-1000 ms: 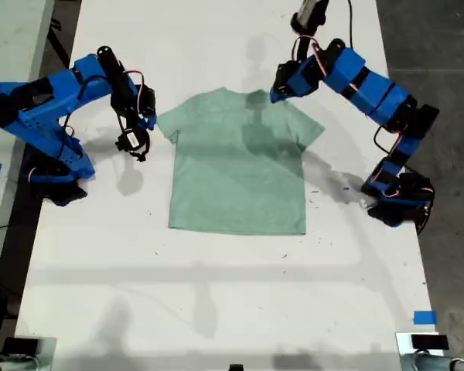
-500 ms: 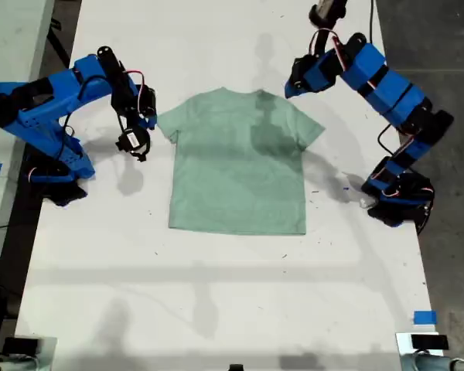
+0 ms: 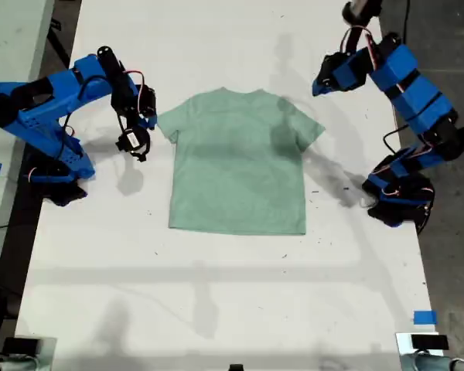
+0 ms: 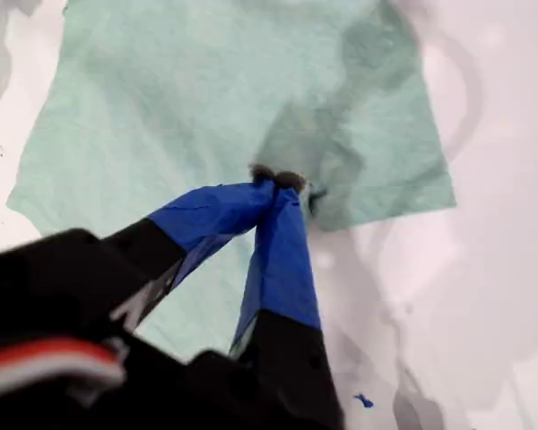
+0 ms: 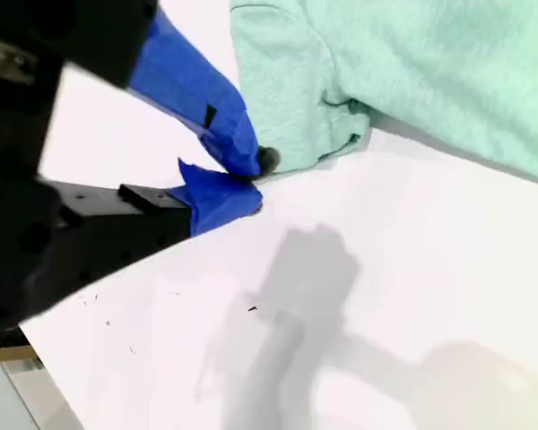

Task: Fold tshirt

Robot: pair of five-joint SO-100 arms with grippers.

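The tshirt (image 3: 240, 166) lies flat and spread on the white table (image 3: 216, 294), collar toward the far edge. My first gripper (image 3: 316, 88) hangs high off the table by the sleeve at the exterior view's right. In its wrist view the gripper (image 4: 278, 179) is shut with nothing in it, well above the tshirt (image 4: 206, 90). My second gripper (image 3: 150, 121) sits low by the other sleeve. Up close it (image 5: 254, 182) is shut, its tips touching the hem of the sleeve (image 5: 291, 98) without holding cloth.
The arm bases stand at both sides of the table, at the exterior view's left (image 3: 54, 182) and right (image 3: 398, 205). A blue tape mark (image 3: 424, 317) sits near the front corner on the exterior view's right. Dark floor borders the table on that side.
My first gripper has risen and swung from over the collar toward the exterior view's right, off the tshirt. Its shadow slid across the shirt with it. The second arm has not moved.
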